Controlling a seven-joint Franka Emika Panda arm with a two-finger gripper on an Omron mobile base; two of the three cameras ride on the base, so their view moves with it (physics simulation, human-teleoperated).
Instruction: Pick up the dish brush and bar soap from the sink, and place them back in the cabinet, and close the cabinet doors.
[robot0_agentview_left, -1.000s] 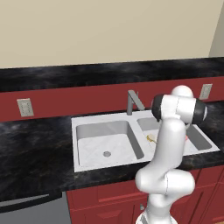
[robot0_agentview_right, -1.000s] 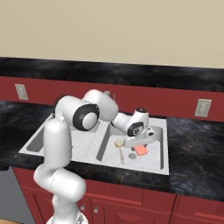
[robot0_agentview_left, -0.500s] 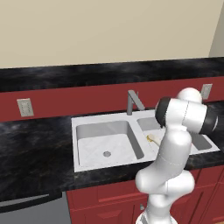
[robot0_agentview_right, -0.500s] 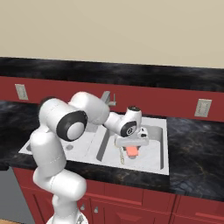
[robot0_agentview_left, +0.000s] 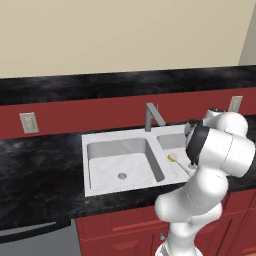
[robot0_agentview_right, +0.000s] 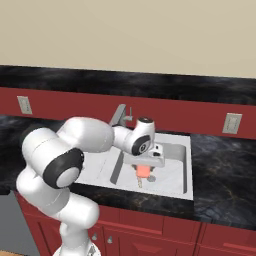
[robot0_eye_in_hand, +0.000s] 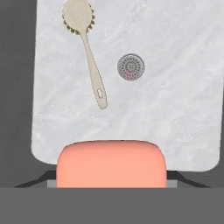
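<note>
My gripper hangs over the right basin of the white sink, shut on the salmon-orange bar soap. In the hand view the bar soap fills the bottom, with my gripper clamped on its two ends and the dark fingertips just showing beside it. The pale dish brush lies flat on the basin floor of the sink, head away from the hand, beside the round drain. The dish brush also shows in the sink, partly behind my arm.
A grey upright faucet stands behind the divider between the basins. Black counter surrounds the sink, with a red backsplash and wall outlets behind. Red drawer fronts run below the counter.
The arm's elbow has swung round toward the base. The hand has shifted a little left over the right basin, and the soap went with it.
</note>
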